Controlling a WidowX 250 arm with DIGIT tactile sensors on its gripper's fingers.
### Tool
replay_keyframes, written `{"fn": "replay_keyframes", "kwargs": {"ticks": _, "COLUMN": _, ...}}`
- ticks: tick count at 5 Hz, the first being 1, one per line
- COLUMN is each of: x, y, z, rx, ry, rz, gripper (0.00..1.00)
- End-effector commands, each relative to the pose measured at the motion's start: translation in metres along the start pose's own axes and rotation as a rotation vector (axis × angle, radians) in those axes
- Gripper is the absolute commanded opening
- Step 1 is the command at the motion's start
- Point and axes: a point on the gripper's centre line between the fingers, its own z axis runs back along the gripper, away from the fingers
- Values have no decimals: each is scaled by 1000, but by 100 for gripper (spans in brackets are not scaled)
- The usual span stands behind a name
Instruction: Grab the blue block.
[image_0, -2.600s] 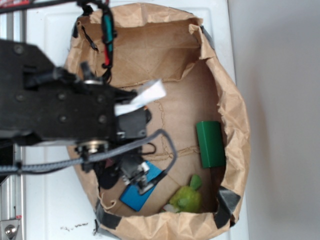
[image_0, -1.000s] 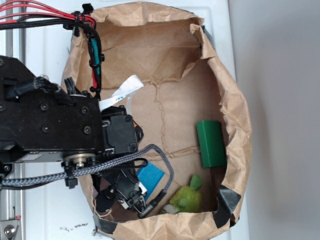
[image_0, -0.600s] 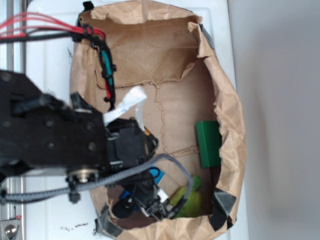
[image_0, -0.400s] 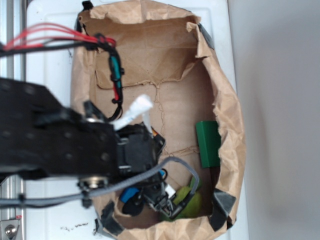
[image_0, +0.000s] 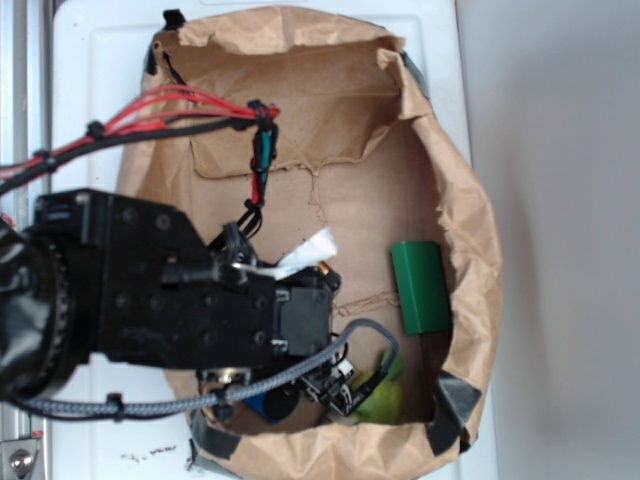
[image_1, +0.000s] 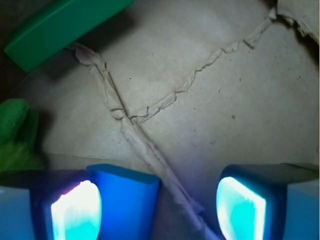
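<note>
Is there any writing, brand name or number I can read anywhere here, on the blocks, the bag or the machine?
None can be read.
Blue block: plain face, no text.
Green block: plain, no text.
Paper bag: only creases and tape, no print.
White tag on the arm: too blurred to tell whether it carries text.
Plush toy: no label visible.

White painted tabletop (image_0: 95, 110) with a raised panel groove, small dark scuffs near its lower left edge. Silver metal rail (image_0: 20, 60) with a bolt runs down the far left side. Plain light grey wall or floor surface (image_0: 560, 240) fills the right, evenly lit, soft shadow along the edge. Crumpled brown paper bag liner (image_0: 300, 90), rolled rim, black tape at corners, creased and seamed base under the wrist view (image_1: 200, 65).
</note>
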Motion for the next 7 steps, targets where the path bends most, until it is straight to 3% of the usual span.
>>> {"fn": "replay_keyframes", "kwargs": {"ticks": 1, "x": -13, "y": -1, "z": 12, "rx": -39, "ry": 44, "rz": -46, "gripper": 100}}
{"fn": "replay_keyframes", "kwargs": {"ticks": 2, "x": -15, "y": -5, "z": 24, "rx": -65, "ry": 116, "rz": -15, "gripper": 100}}
{"fn": "replay_keyframes", "kwargs": {"ticks": 3, "x": -18, "y": -6, "z": 32, "rx": -69, "ry": 143, "rz": -15, "gripper": 100}}
{"fn": "replay_keyframes", "kwargs": {"ticks": 7, "x": -19, "y": -24, "z": 43, "rx": -119, "ry": 164, "rz": 28, "gripper": 100}}
